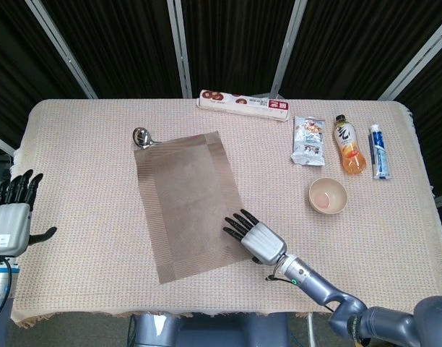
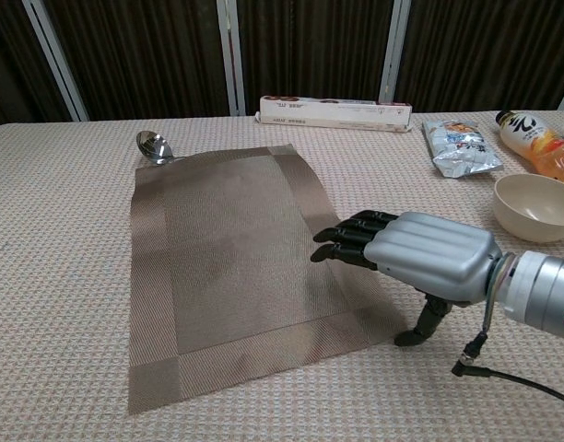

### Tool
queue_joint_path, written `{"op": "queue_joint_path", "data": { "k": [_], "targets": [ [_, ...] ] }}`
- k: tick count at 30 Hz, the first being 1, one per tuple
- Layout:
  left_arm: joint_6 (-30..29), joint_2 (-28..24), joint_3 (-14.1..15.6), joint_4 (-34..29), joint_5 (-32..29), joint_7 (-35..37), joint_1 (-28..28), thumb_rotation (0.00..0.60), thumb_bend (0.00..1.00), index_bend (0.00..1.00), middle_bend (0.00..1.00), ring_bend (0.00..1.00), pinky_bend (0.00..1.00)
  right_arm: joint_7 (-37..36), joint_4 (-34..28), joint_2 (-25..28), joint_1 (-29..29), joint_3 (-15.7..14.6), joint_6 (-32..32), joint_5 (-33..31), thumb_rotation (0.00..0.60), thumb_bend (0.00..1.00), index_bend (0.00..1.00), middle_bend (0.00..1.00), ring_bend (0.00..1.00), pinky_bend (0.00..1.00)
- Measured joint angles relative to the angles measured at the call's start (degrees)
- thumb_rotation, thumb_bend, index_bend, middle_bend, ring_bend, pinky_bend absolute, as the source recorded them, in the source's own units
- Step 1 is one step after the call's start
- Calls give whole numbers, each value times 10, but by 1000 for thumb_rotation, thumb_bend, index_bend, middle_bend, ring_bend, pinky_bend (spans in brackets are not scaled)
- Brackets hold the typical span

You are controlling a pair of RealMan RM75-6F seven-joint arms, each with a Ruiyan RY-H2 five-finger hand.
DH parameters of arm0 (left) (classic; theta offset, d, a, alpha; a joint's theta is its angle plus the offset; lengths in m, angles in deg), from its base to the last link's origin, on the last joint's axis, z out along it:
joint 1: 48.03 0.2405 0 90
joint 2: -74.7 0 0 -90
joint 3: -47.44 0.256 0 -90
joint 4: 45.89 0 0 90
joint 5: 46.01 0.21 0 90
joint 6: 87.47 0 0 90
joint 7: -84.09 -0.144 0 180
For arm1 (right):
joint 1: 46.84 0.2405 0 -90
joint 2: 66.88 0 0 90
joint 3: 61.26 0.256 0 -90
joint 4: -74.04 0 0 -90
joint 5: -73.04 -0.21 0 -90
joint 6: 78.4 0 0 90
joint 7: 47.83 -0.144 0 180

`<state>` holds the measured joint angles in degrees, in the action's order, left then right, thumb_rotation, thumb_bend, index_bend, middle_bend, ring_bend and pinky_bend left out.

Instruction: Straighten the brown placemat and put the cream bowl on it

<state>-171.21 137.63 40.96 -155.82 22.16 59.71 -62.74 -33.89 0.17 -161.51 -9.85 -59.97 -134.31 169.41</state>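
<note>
While the right hand (image 1: 256,238) lies flat with its fingers stretched out, grasping nothing, its dark fingertips (image 2: 335,246) rest on the near right border of the brown placemat (image 1: 186,202). The mat spreads away from that hand toward the left and the far side of the bench (image 1: 84,217). Its long axis runs roughly near-to-far but leans, the far end tipped left toward the spoon (image 1: 141,136), so the edges are not square with the bench's edge. This hand is by far the nearer one; the left hand (image 1: 10,217) hangs off the left edge, fingers spread and holding nothing, well apart from the mat. Any squaring-up looks to me like a job for the pressing hand, swinging the near end around. The mat itself is thin, woven, lying flat, darker in the middle with a ribbed band around it. The cream bowl (image 1: 328,195) (pinkish inside, upright) sits to the right of the mat, near the bottle (image 1: 349,145), not yet on it.
</note>
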Motion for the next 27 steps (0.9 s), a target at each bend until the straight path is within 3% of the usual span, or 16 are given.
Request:
{"op": "queue_joint_path", "data": {
  "k": [13, 27],
  "targets": [
    [5, -4, -2, -2, 2, 5, 3, 600, 0, 0, 0, 0, 0, 11, 8, -12, 6, 4, 1, -18, 600, 0, 111, 0, 0, 0],
    [11, -5, -5, -1, 0, 11, 3, 600, 0, 0, 0, 0, 0, -21, 74, -44, 9, -8, -37, 4, 600, 6, 116, 0, 0, 0]
  ]
}}
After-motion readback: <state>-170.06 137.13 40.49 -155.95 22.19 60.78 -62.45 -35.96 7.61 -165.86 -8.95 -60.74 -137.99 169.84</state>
